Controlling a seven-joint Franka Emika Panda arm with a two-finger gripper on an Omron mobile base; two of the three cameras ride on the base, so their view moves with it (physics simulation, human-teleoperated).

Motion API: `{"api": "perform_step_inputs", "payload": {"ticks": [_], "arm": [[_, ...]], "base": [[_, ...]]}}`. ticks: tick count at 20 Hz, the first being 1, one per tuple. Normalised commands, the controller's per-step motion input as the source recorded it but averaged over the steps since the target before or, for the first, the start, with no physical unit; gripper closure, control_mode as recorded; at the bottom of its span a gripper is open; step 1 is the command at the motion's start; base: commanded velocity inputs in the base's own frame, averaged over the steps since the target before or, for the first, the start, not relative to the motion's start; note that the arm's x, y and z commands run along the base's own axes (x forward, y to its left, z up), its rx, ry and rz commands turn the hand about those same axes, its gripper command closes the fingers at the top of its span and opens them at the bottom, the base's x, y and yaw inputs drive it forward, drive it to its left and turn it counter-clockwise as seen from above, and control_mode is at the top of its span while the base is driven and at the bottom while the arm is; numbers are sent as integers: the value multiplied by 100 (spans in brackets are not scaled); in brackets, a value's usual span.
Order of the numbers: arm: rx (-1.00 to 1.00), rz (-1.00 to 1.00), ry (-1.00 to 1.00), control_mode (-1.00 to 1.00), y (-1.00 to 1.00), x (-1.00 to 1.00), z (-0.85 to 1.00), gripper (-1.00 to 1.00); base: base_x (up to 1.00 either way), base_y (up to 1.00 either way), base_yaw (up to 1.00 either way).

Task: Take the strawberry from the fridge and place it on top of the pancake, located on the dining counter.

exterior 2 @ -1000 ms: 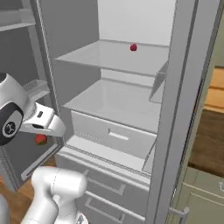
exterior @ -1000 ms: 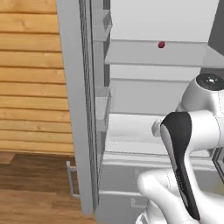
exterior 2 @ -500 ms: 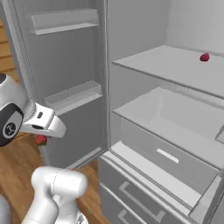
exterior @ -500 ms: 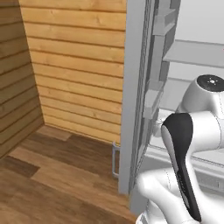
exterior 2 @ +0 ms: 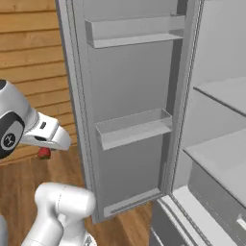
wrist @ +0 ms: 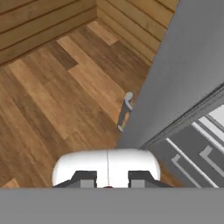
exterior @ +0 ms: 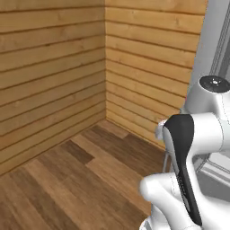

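My gripper hangs at the left of the right base view, shut on the strawberry, a small dark red berry under the white hand. In the hand view a sliver of red strawberry sits between the two dark fingertips. The fridge stands to the right with its door open. Its door bins face me and the inner shelves are at the far right. The hand view looks down the fridge's grey door to its lower drawers. The pancake and the dining counter are out of view.
Wood-plank walls meet in a corner ahead, above a brown plank floor. The open fridge door juts out close to the right of the arm. A bar handle shows low on the door's outer side.
The whole picture has swung left as the base turns: the fridge interior slid off to the right and the wooden corner came into view. The berry stays in the gripper.
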Motion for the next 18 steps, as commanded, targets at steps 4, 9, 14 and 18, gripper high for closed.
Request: {"api": "perform_step_inputs", "payload": {"ticks": [4, 9, 14, 18], "arm": [[0, 0, 0, 100, 0, 0, 0, 100], [0, 0, 0, 100, 0, 0, 0, 100], [0, 0, 0, 100, 0, 0, 0, 100], [0, 0, 0, 100, 0, 0, 0, 100]], "base": [[-37, 100, 63], [-13, 100, 56], [4, 92, 54], [80, 75, 44]]}}
